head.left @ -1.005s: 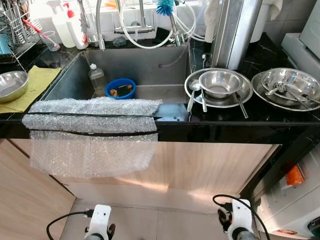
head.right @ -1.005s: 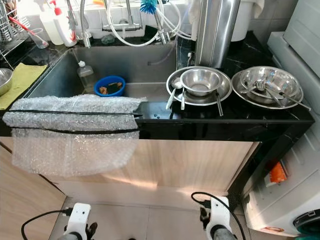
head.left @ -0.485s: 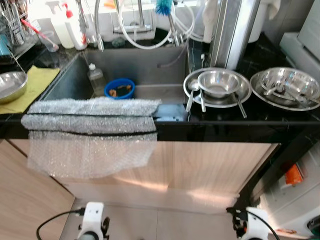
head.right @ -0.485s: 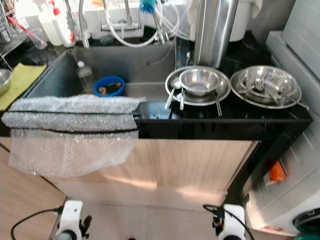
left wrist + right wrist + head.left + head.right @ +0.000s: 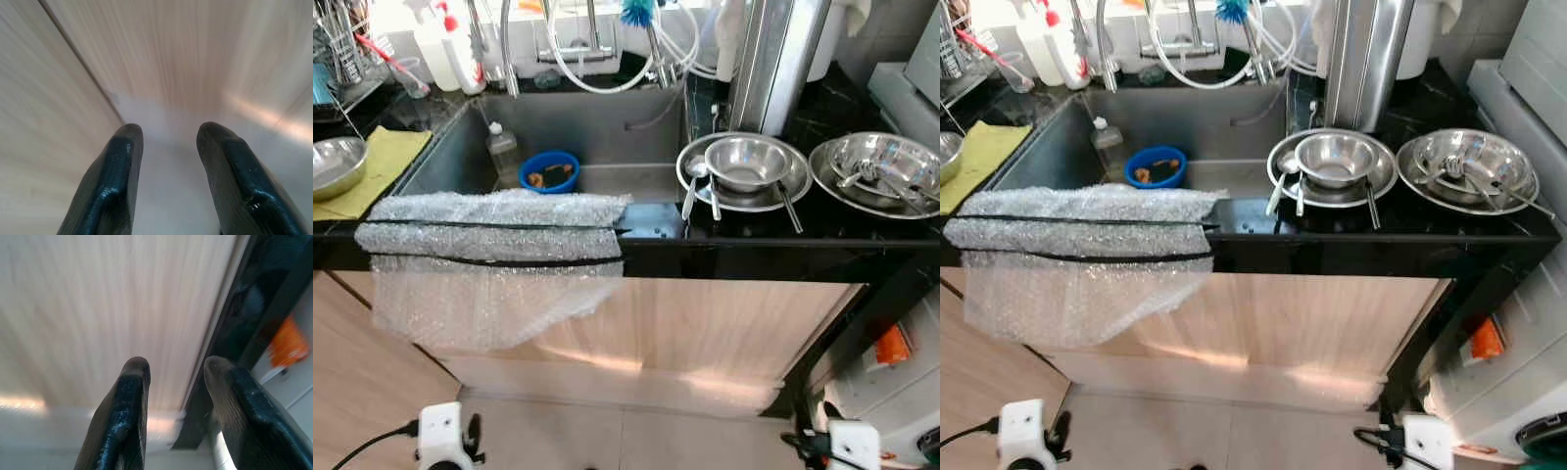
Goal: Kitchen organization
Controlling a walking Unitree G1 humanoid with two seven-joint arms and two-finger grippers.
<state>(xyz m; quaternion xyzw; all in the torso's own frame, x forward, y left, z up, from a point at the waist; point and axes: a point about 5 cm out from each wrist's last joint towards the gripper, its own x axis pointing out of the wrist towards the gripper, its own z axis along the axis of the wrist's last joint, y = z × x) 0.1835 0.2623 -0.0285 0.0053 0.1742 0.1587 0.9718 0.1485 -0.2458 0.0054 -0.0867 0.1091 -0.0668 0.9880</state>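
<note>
Both arms have moved higher; jaws apart, facing wood cabinet (image 5: 724,333) below black counter (image 5: 754,250).

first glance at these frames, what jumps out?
The bubble wrap sheet draped over the front edge of the black counter, hanging down before the wooden cabinet. In the sink behind it sits a small blue bowl. Right of the sink, stacked steel bowls and plates with spoons stand on the counter.
</note>
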